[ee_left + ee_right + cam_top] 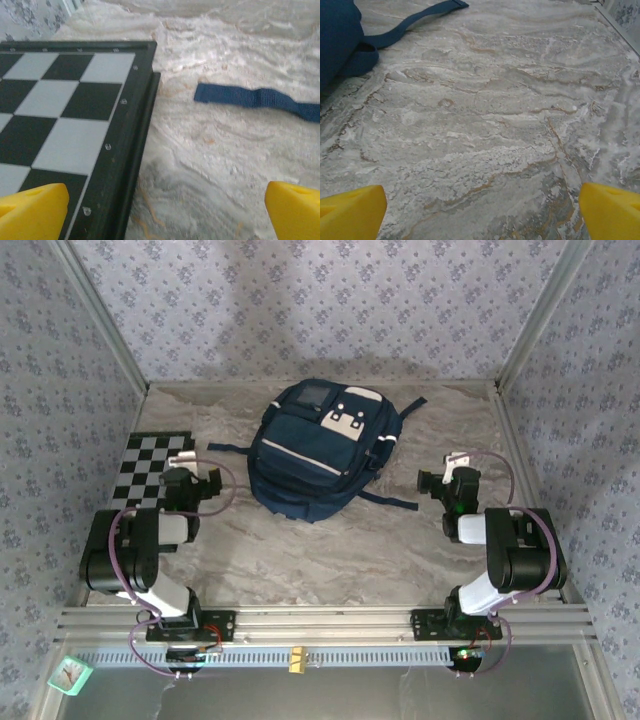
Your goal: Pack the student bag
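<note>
In the left wrist view the checkerboard point(75, 145) runs off the left edge and a blue strap point(250, 97) off the right. The right wrist view cuts the student bag point(335, 40) at left.

Soft, even light falls from above in the overhead view, and nothing is blown out. The student bag point(318, 455) casts only a thin, diffuse shadow onto the tabletop point(330, 550) along its near side, and its navy folds read dark with little detail. Both wrist views are bright but slightly soft. The yellow fingertips point(32, 212) of the left gripper point(165, 220) and right gripper point(482, 217) are blurred. The checkerboard point(75, 100) shows small glints on its frame, and in the right wrist view the tabletop looks washed pale toward its right edge
</note>
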